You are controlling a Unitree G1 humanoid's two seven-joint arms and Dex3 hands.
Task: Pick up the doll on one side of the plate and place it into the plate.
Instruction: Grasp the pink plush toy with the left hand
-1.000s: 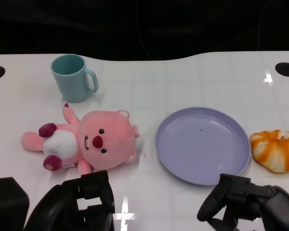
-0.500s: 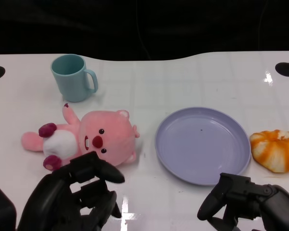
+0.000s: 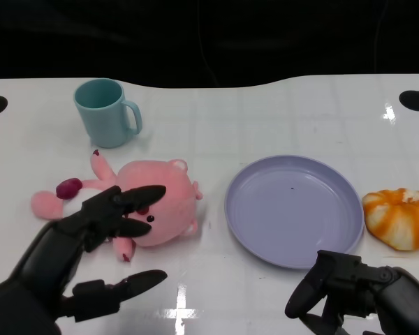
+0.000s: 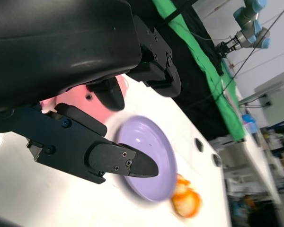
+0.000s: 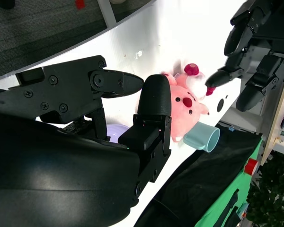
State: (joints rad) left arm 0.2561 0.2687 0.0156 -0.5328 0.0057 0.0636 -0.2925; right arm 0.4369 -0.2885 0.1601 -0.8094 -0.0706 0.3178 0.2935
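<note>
A pink plush doll (image 3: pixel 157 202) with a white belly lies on its back on the white table, left of the lilac plate (image 3: pixel 293 209). My left hand (image 3: pixel 84 255) hovers over the doll's lower body with fingers spread, holding nothing. The right wrist view shows the doll (image 5: pixel 182 106) with the left hand (image 5: pixel 255 47) above it. In the left wrist view the doll (image 4: pixel 78 97) peeks out behind the fingers (image 4: pixel 128 163), and the plate (image 4: pixel 151 158) lies beyond. My right hand (image 3: pixel 356 296) stays low at the front right, fingers curled, holding nothing.
A teal mug (image 3: pixel 106 113) stands behind the doll at the back left. An orange and white pumpkin-like toy (image 3: pixel 399 218) lies right of the plate. Black holes mark the table's far corners (image 3: pixel 414 100). Beyond the back edge all is dark.
My left hand has risen and reached forward over the doll, its fingers spreading apart. The doll, plate and right hand have stayed put.
</note>
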